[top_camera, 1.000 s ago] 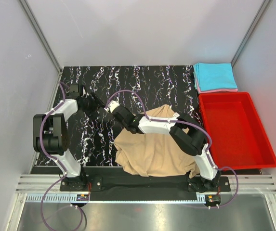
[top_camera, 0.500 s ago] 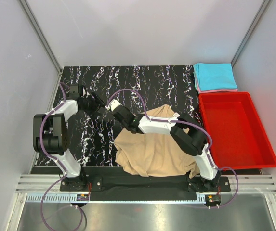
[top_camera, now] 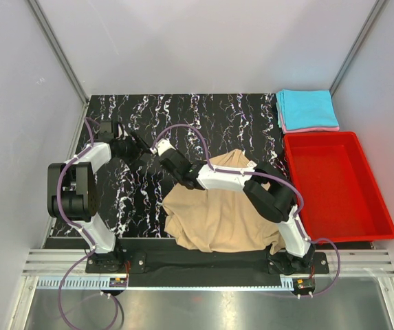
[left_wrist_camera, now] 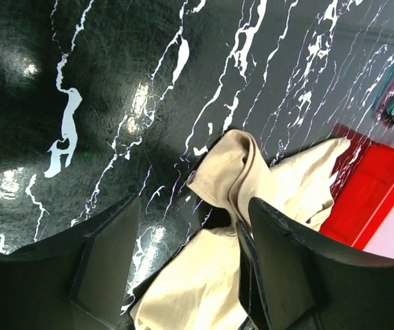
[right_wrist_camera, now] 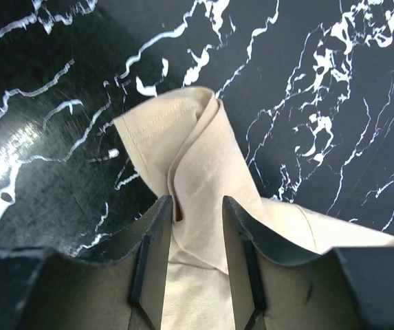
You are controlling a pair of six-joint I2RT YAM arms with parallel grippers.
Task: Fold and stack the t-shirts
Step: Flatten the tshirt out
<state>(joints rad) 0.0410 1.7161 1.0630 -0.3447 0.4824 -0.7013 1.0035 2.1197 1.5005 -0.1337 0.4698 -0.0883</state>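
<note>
A tan t-shirt [top_camera: 217,213] lies crumpled on the black marble table [top_camera: 203,113], one sleeve [right_wrist_camera: 183,130] pulled out toward the back left. My right gripper [right_wrist_camera: 197,201] stands over that sleeve with its jaws parted, and the folded cloth lies between them. In the top view the right gripper [top_camera: 162,148] hides the sleeve. My left gripper [left_wrist_camera: 191,206] hovers just left of it, wide open and holding nothing, with the sleeve [left_wrist_camera: 234,161] below and ahead. Folded cyan [top_camera: 307,108] and pink [top_camera: 313,128] t-shirts are stacked at the back right corner.
A red plastic bin [top_camera: 337,182] stands along the right edge of the table, in front of the folded stack. White walls and metal posts close in the table's back and sides. The two grippers sit very near each other at the back left.
My right gripper has crept a little further toward the back left along the sleeve, and its jaws have widened slightly. The left arm has barely moved.
</note>
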